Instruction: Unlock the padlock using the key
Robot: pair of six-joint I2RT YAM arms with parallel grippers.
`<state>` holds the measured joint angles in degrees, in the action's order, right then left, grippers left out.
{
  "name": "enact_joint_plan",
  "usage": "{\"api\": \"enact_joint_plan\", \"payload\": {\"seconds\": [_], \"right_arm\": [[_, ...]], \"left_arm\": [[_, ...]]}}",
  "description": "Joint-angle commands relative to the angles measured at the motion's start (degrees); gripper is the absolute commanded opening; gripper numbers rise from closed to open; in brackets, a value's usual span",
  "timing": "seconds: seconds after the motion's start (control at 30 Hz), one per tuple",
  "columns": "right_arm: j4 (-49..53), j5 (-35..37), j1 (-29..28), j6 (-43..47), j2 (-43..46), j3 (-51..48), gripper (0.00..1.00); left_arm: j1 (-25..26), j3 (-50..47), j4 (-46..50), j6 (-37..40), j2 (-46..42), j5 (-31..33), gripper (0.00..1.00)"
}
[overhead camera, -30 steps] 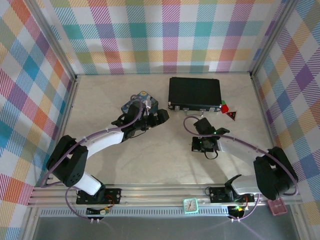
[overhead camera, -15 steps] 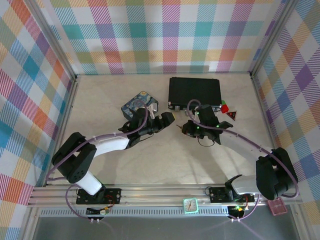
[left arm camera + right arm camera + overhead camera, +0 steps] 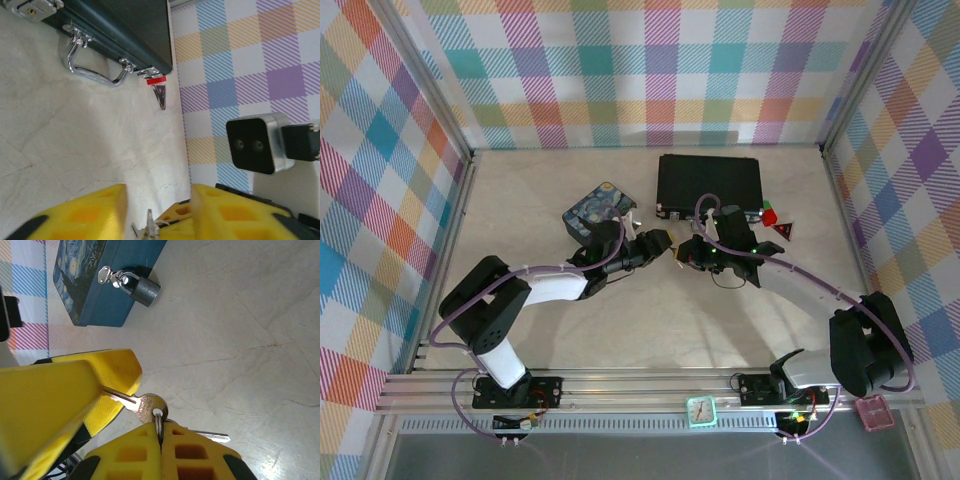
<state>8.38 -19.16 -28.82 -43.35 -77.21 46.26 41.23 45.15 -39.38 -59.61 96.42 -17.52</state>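
Marbled beige tabletop (image 3: 650, 320), plaid walls (image 3: 650, 70); right jaws clamp the key (image 3: 145, 407), left jaws unclear.

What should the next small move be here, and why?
Probably close the left gripper fully on the key: its blade lies between those jaws, which stand apart in the left wrist view, while the right gripper pinches the ring. The padlock hangs on the tin.
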Motion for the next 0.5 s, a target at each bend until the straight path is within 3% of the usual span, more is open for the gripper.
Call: {"api": "enact_joint_plan", "payload": {"seconds": [0.0,0.07,0.1,0.13,0.2,0.27,0.37,0.47], "right_arm": [[-2.65,-1.19,0.25,-1.58,0.81,0.00,0.00],[-2.47,-1.09,0.26,-1.26,0.59,0.03,0.00],[-1.76,-1.32,0.34,-0.45,0.38,0.61,0.00],[-0.97,-1.49,0.34,0.36,0.31,1.21,0.02],[2.09,0.17,0.49,2.45,1.43,2.32,0.23],[5.20,2.94,1.49,5.37,3.93,3.36,0.36],[4.97,1.52,5.52,8.55,7.05,3.75,0.40],[0.71,-6.46,8.80,12.45,8.04,3.42,0.41]], "left_arm": [[0.44,0.99,-3.26,-0.31,0.69,-2.02,0.22],[0.55,0.66,-2.74,-0.01,0.47,-1.31,0.03],[0.11,0.93,-1.52,1.09,0.27,-1.12,0.00],[-0.40,1.46,0.13,2.65,-0.06,-0.99,0.00],[-1.93,3.17,4.62,6.43,-1.15,-0.83,0.00],[-3.37,4.41,6.64,9.55,-2.17,-1.42,0.00],[-5.00,5.36,8.63,13.16,-3.73,-3.29,0.00],[-5.85,6.92,10.79,17.72,-5.09,-7.46,0.00]]}}
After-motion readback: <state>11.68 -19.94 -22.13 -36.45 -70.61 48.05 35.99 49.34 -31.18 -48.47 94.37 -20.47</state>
